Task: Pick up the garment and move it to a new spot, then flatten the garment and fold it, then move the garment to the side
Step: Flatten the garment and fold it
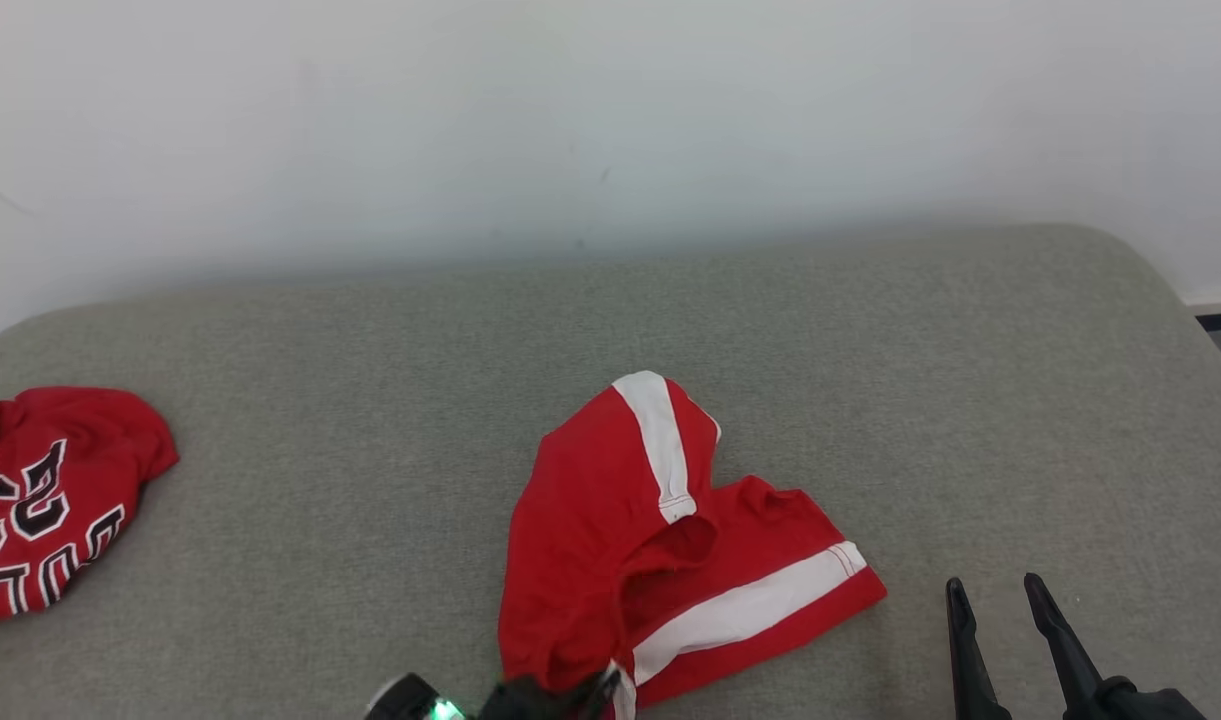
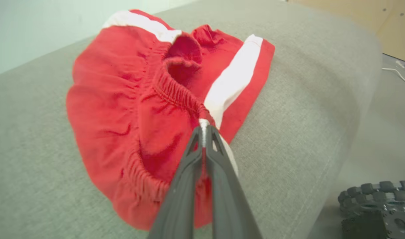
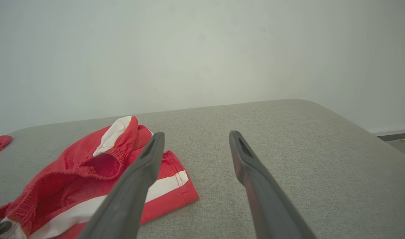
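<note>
**Left gripper has the waistband; right gripper waits open beside the shorts**

A wide grey fabric-covered padded surface [image 1: 870, 350] runs back to a plain white wall. The red cotton shorts with white side stripes and an elastic waistband [image 1: 590, 540] lie crumpled on its near middle, close to the front edge. A red jersey with black-and-white lettering [image 1: 50, 490] sits well apart at the far left.

The left gripper [image 2: 204, 132] is pinched tight on the near end of the waistband, where a white stripe meets the elastic. From that pinch the shorts stretch away towards the wall and to the right. One striped leg points at the wall and the other lies out flat rightward. The right gripper [image 1: 995, 590] has its fingers spread wide and holds nothing. It is near that rightward leg's hem but clear of it, so it looks the nearer arm for a second hold there.

The head view gives the layout and the gap between hem and right gripper. The left wrist view gives the grip itself, with cloth bunched between the closed fingers, and a black knobbly wheel [image 2: 378, 205] below the surface's edge. The right wrist view looks into the gaping waist opening.
</note>
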You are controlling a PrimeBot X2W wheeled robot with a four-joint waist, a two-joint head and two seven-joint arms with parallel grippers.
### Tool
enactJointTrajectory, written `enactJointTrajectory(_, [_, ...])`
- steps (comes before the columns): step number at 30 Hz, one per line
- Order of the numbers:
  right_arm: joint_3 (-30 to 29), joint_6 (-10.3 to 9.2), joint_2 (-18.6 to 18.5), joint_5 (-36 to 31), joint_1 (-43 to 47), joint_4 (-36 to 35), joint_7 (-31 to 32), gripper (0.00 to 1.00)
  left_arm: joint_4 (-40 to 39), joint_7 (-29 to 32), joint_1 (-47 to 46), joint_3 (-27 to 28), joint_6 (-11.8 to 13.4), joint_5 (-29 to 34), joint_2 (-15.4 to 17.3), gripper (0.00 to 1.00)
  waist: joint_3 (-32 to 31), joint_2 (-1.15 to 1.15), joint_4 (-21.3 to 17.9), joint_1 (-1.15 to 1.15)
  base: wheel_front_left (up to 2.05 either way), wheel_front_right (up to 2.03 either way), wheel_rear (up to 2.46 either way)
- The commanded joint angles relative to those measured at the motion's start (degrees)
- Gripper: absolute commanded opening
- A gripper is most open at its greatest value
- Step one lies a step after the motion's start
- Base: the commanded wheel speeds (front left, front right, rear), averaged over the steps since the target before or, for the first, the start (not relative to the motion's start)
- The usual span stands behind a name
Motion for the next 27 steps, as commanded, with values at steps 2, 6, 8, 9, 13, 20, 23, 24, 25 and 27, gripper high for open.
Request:
enactJointTrajectory(2, [0.0,0.05,0.0,-0.1,0.6,0.2,0.0,1.0,-1.9,-1.6,-0.7,1.9,1.3,-1.1,1.0,0.0,-0.6,0.0,2.0,0.0,0.0,0.0,0.0])
enactJointTrajectory(6, [-0.3,0.05,-0.2,0.2,0.9,0.6,0.0,1.0,-4.8,-2.9,1.1,4.7,3.1,-2.7,2.7,0.0,-0.9,0.0,4.1,0.0,0.0,0.0,0.0])
enactJointTrajectory(8, [-0.3,0.05,-0.2,0.3,1.0,0.8,0.0,1.0,-6.0,-3.4,2.6,6.0,4.2,-3.8,3.4,0.0,-0.9,0.0,5.0,0.0,0.0,0.0,0.0])
enactJointTrajectory(9, [-0.3,0.05,-0.3,0.3,1.0,0.9,0.0,1.0,-6.6,-3.8,3.4,6.6,4.6,-4.3,3.9,0.0,-0.9,0.0,5.5,0.0,0.0,0.0,0.0])
enactJointTrajectory(13, [-0.2,0.05,-0.4,0.5,0.9,1.5,0.0,1.0,-8.0,-4.7,7.2,9.1,6.8,-6.2,5.0,0.0,-0.9,0.0,6.9,0.0,0.0,0.0,0.0])
enactJointTrajectory(20, [0.1,0.05,-1.1,0.7,0.7,2.3,0.0,1.0,-7.8,-5.6,12.1,11.6,8.2,-9.0,4.3,0.0,-0.8,0.0,7.7,0.0,0.0,0.0,0.0])
enactJointTrajectory(23, [0.1,0.06,-1.3,0.7,0.4,2.7,0.0,1.0,-6.2,-5.7,13.3,11.8,7.7,-9.1,3.2,0.18,-0.7,0.0,7.7,0.0,0.0,0.0,0.0])
enactJointTrajectory(24, [0.1,0.06,-1.4,0.7,0.4,2.9,0.0,1.0,-5.7,-5.7,13.3,12.0,7.7,-8.8,2.9,0.37,-0.8,0.0,7.7,0.0,0.0,0.0,0.0])
enactJointTrajectory(25, [0.1,0.06,-1.5,0.8,0.3,3.0,0.0,1.0,-5.4,-5.8,13.3,12.5,7.9,-8.9,2.5,1.0,-0.8,0.0,7.6,0.0,0.0,0.0,0.0])
enactJointTrajectory(27, [-0.1,0.06,-1.5,0.9,0.1,3.1,0.0,1.0,-5.9,-5.8,13.2,13.8,8.2,-8.3,1.8,1.0,-0.9,0.0,7.6,0.0,0.0,0.0,0.0])
